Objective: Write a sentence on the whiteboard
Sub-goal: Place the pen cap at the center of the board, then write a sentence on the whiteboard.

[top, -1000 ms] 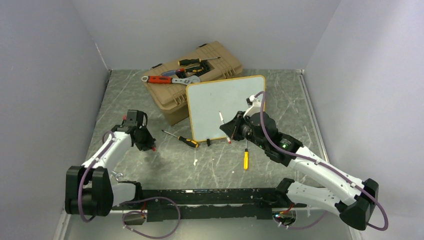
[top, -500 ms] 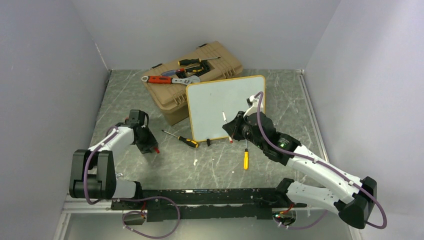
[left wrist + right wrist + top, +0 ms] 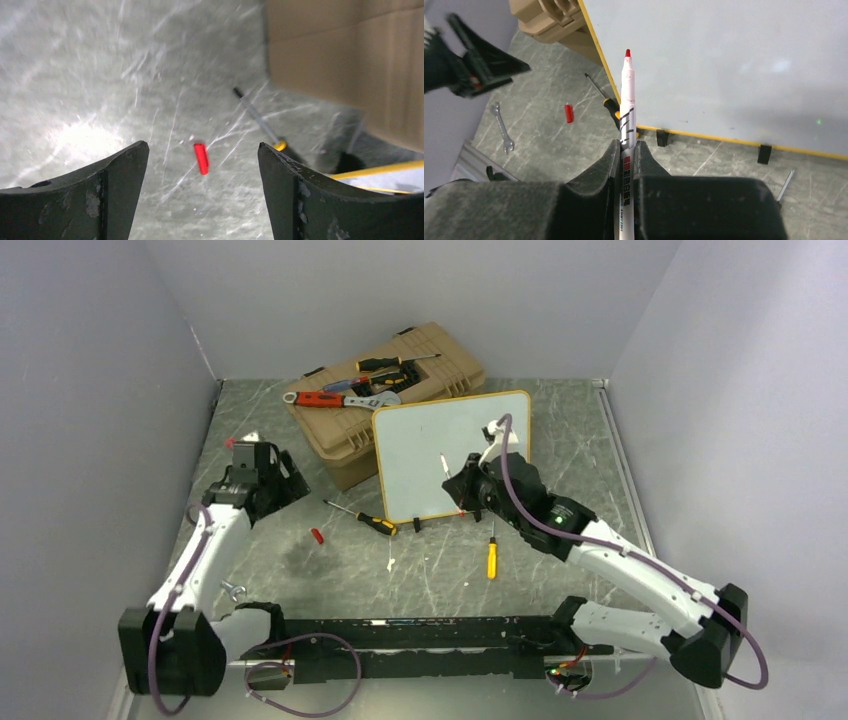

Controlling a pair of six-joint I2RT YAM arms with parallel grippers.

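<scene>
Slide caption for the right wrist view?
Right gripper holds uncapped red marker toward blank whiteboard; red cap on table.

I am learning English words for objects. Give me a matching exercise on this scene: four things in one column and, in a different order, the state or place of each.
Things
1. white marker pen with a red tip
2. small red cap
3. white rectangular whiteboard with a yellow frame
4. left gripper

States
A. lying loose on the grey table
B. open, holding nothing
C. clamped in the right gripper, tip uncovered
D. blank, beside the tan toolbox

Pairs: 1-C, 2-A, 3-D, 4-B
</scene>
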